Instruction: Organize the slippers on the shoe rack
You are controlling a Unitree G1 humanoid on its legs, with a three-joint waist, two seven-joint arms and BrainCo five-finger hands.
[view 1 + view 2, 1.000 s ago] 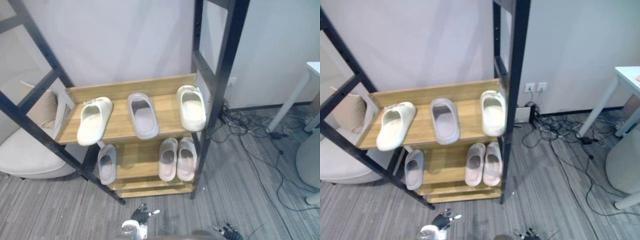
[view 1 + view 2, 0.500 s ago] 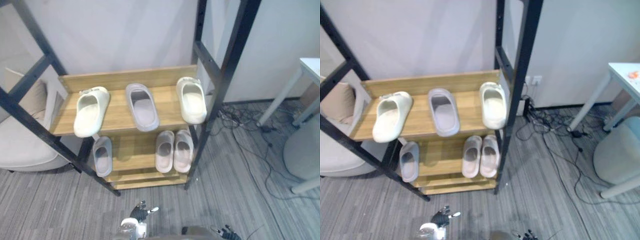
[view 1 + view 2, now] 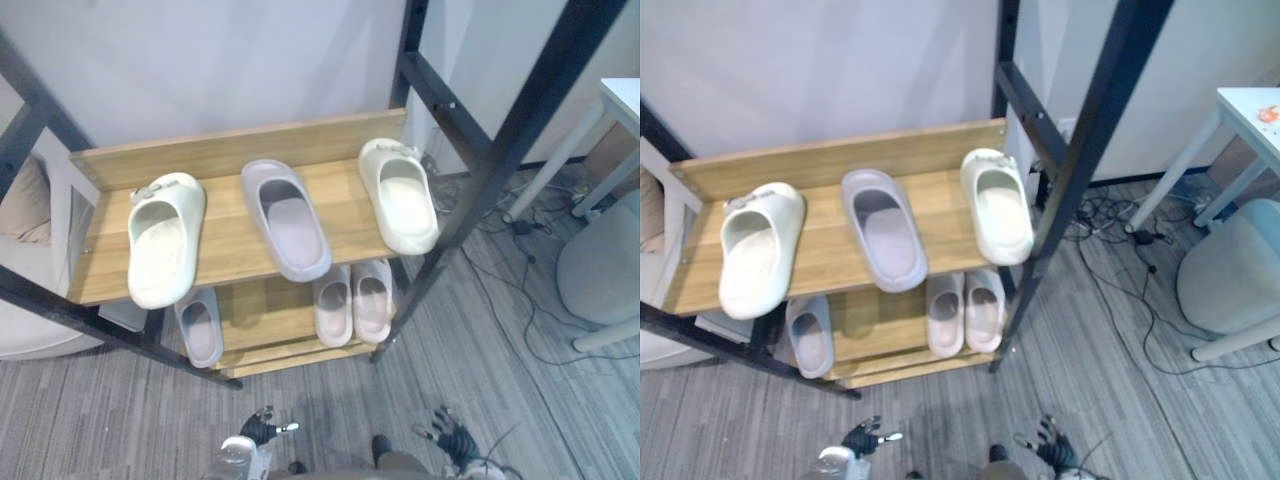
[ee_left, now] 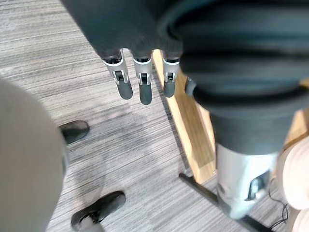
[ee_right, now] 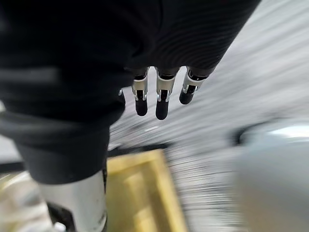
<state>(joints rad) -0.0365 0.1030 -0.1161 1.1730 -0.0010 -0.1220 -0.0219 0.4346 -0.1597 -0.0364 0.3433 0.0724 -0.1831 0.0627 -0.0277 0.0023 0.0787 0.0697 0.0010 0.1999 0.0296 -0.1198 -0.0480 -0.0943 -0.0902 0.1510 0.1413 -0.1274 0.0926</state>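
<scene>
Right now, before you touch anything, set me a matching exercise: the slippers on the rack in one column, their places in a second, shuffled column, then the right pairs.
Things
1. cream slippers
2. large grey slipper
3. pink pair
4. small grey slipper

Places
A. lower shelf, left end
B. upper shelf, middle
C. upper shelf, one at each end
D. lower shelf, right side, side by side

Pairs: 1-C, 2-B, 3-D, 4-A
</scene>
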